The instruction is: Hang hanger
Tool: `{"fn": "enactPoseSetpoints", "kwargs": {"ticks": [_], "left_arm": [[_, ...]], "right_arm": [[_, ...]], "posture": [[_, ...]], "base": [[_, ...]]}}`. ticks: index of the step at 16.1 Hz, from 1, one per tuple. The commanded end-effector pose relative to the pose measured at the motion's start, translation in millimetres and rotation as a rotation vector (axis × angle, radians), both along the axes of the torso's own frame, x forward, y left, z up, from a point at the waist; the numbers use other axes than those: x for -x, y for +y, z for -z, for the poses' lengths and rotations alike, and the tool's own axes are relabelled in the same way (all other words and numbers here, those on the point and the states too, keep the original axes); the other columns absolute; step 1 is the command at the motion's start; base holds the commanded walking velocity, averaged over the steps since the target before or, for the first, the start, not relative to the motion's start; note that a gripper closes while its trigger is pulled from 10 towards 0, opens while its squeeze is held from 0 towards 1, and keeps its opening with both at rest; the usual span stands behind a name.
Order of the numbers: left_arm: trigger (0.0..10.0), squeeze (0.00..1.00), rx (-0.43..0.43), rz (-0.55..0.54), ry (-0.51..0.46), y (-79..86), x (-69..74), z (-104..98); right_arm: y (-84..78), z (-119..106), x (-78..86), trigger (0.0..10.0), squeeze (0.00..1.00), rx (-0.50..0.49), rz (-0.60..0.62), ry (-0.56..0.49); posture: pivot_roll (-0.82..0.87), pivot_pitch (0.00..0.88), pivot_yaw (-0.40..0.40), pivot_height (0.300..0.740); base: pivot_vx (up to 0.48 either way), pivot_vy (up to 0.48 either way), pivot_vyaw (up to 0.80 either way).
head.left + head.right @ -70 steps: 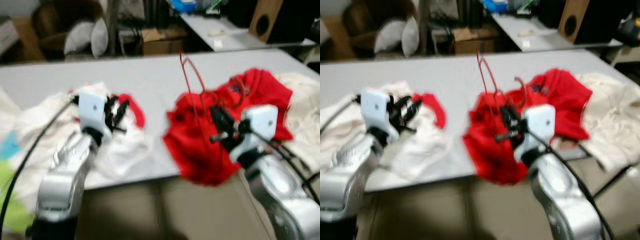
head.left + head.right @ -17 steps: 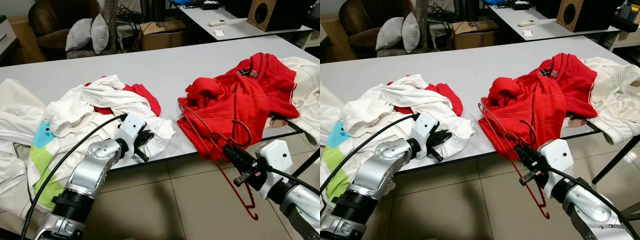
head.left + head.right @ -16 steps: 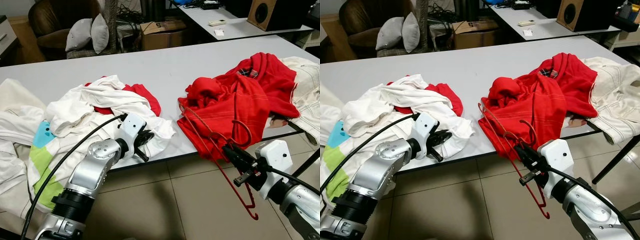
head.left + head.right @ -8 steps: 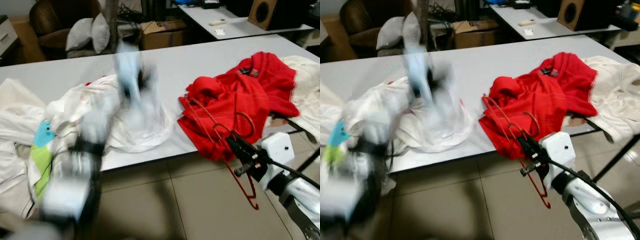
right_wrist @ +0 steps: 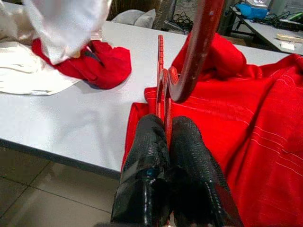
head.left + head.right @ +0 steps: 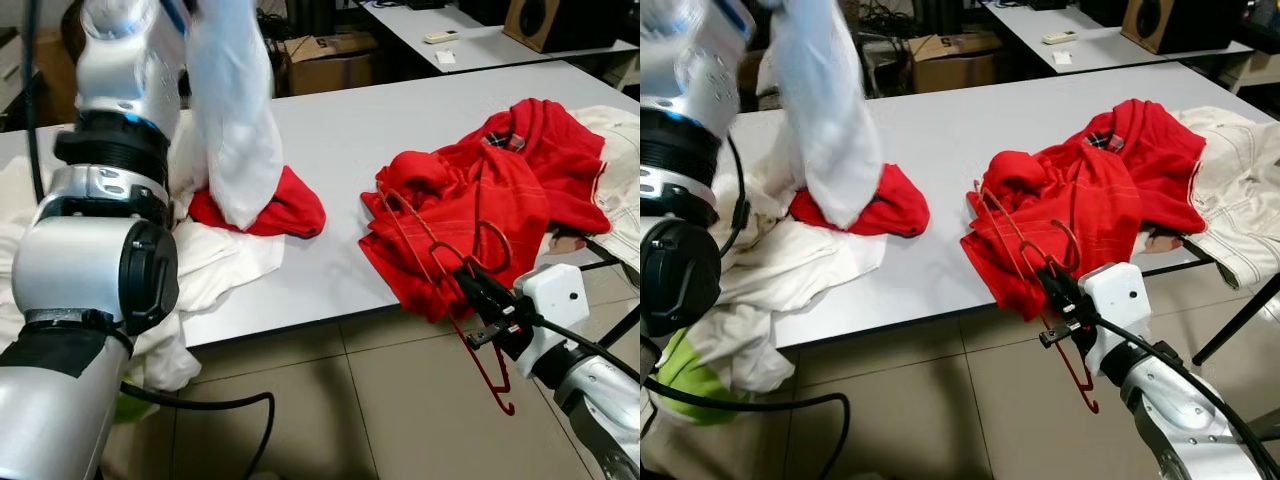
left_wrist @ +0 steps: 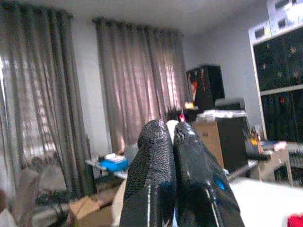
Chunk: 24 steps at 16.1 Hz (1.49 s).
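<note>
While the left arm is raised high, a white garment (image 6: pixel 235 120) hangs from it over the worktop (image 6: pixel 330 160).
The right hand (image 6: pixel 478 300), fingers pressed together, pinches the red hanger (image 6: pixel 470 300) just off the worktop's near edge, against the red garment (image 6: pixel 480 200). The left hand (image 7: pixel 175 137) has its fingers pressed together, white cloth peeking between them.

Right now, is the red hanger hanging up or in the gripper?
In the gripper: right gripper is shut on the red hanger, beside the table edge.
</note>
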<state>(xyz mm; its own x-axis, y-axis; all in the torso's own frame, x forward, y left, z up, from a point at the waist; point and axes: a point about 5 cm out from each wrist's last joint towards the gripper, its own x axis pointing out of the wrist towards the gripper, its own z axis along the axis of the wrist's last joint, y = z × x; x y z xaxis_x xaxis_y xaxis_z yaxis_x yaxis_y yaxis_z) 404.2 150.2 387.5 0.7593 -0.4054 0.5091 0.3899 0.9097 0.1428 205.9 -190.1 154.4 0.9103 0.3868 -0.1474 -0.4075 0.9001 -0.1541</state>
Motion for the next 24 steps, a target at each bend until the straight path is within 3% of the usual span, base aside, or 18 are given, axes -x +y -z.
{"fn": "enactPoseSetpoints", "kwargs": {"ticks": [1, 3, 6, 7, 8, 9, 11, 12, 14, 16, 17, 18, 20, 22, 24], "left_arm": [[0.0, 0.0, -0.026, 0.004, -0.012, -2.6, -0.5, 0.7], [0.0, 0.0, -0.03, 0.026, 0.007, -8.7, -3.0, 9.3], [0.0, 0.0, -0.091, 0.119, 0.096, -39.2, -6.4, 40.5], [0.0, 0.0, -0.16, 0.241, 0.164, -69.3, -3.2, 69.8], [0.0, 0.0, -0.258, 0.445, 0.27, -115.1, 12.9, 119.4], [10.0, 0.0, -0.365, 0.511, 0.339, -133.4, 24.4, 153.4], [10.0, 0.0, -0.42, 0.542, 0.383, -138.5, 30.2, 171.2], [10.0, 1.0, -0.425, 0.546, 0.404, -136.9, 30.2, 174.1], [10.0, 1.0, -0.489, 0.534, 0.528, -94.4, 20.6, 172.4], [10.0, 1.0, -0.446, 0.478, 0.558, -55.0, 16.8, 162.5], [10.0, 1.0, -0.426, 0.456, 0.555, -47.5, 15.7, 159.8], [10.0, 1.0, -0.37, 0.343, 0.54, -18.9, 11.7, 152.6], [10.0, 1.0, -0.356, 0.218, 0.546, 16.4, 11.8, 150.8], [10.0, 1.0, -0.468, 0.077, 0.616, 60.6, 19.5, 162.3], [10.0, 1.0, -0.534, 0.006, 0.652, 84.0, 25.4, 168.3]], "right_arm": [[1.9, 0.3, 0.8, 10.0, 0.0, -0.007, -0.004, -0.006], [1.9, 0.6, 0.7, 10.0, 0.0, -0.005, -0.002, -0.008], [2.0, 0.8, 0.1, 10.0, 0.0, -0.006, 0.006, -0.013], [3.0, 1.3, -0.7, 10.0, 0.0, -0.008, 0.008, -0.014], [5.9, 2.3, -2.2, 10.0, 0.0, -0.014, 0.008, -0.015], [9.5, 3.0, -3.3, 10.0, 0.0, -0.018, -0.001, -0.015], [11.8, 3.2, -3.8, 10.0, 0.0, -0.022, -0.007, -0.017], [12.4, 3.3, -3.7, 10.0, 0.0, -0.023, -0.008, -0.017], [14.5, 5.1, -4.4, 10.0, 0.0, -0.028, -0.016, -0.014], [16.7, 4.8, -6.7, 10.0, 0.0, -0.032, -0.021, -0.019], [17.0, 4.6, -7.2, 10.0, 0.0, -0.033, -0.022, -0.021], [17.7, 3.5, -8.0, 10.0, 0.0, -0.035, -0.027, -0.026], [17.7, 2.7, -8.6, 10.0, 0.0, -0.033, -0.032, -0.03], [17.0, 2.6, -11.5, 10.0, 0.0, -0.026, -0.04, -0.033], [17.1, 2.6, -13.5, 10.0, 0.0, -0.023, -0.042, -0.036]], "posture": [[-0.12, 0.0, 0.101, 0.74], [-0.12, 0.0, 0.104, 0.74], [-0.11, 0.0, 0.103, 0.74], [-0.11, 0.0, 0.103, 0.74], [-0.1, 0.0, 0.101, 0.74], [-0.1, 0.0, 0.106, 0.74], [-0.1, 0.0, 0.106, 0.74], [-0.1, 0.0, 0.107, 0.74], [-0.09, 0.0, 0.105, 0.74], [-0.08, 0.0, 0.103, 0.74], [-0.08, 0.0, 0.103, 0.74], [-0.09, 0.0, 0.103, 0.74], [-0.09, 0.0, 0.101, 0.74], [-0.09, 0.0, 0.096, 0.74], [-0.09, 0.0, 0.095, 0.74]], "base": [[0.0, 0.0, 0.0], [0.0, 0.0, 0.0], [0.0, 0.0, 0.0], [0.0, 0.0, 0.0], [0.0, 0.0, 0.0], [0.0, 0.0, 0.0], [0.0, 0.0, 0.0], [0.0, 0.0, 0.0], [0.0, 0.0, 0.0], [0.0, 0.0, 0.0], [0.0, 0.0, 0.0], [0.0, 0.0, 0.0], [0.0, 0.0, 0.0], [0.0, 0.0, 0.0], [0.0, 0.0, 0.0]]}}
